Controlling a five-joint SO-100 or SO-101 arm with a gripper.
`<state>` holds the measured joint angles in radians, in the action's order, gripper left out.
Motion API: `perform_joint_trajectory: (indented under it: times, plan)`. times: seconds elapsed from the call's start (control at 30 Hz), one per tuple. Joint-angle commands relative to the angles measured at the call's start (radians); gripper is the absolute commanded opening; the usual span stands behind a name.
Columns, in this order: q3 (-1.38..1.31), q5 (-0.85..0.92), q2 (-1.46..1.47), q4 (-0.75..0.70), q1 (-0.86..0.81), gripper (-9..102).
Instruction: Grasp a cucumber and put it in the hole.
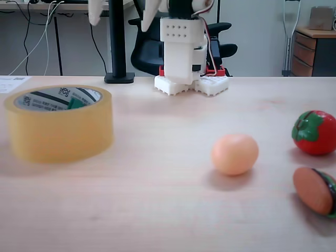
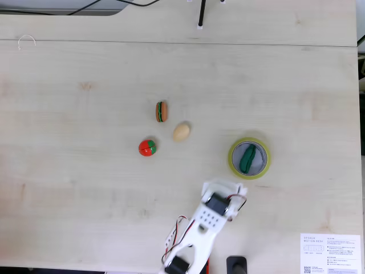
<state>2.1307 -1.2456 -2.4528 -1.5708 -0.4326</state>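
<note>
Cucumber (image 2: 247, 158) inside hole (image 2: 256, 154) of tape roll (image 1: 60, 131), tool state unclear, can't tell.

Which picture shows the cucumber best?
The fixed view looking straight down: the whole cucumber lies inside the tape roll. In the low fixed view, just a green tip peeks over the roll's rim.

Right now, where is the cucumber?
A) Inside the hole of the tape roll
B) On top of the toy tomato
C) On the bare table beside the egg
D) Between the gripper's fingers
A: in the fixed view from above, the cucumber lies inside the tape roll.
</note>
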Motion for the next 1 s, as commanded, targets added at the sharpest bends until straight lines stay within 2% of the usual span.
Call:
perform_joint_trajectory:
  times: [0.0, 0.57, 0.77, 0.97]
  plan:
    - [0.084, 0.008, -0.137, 0.029, 0.02, 24]
    - [0.43, 0.005, -0.499, 0.097, 0.078, 5]
    - [0.522, 0.0, -0.62, 0.138, 0.129, 3]
    - [0.673, 0.0, -0.89, 0.126, 0.172, 1]
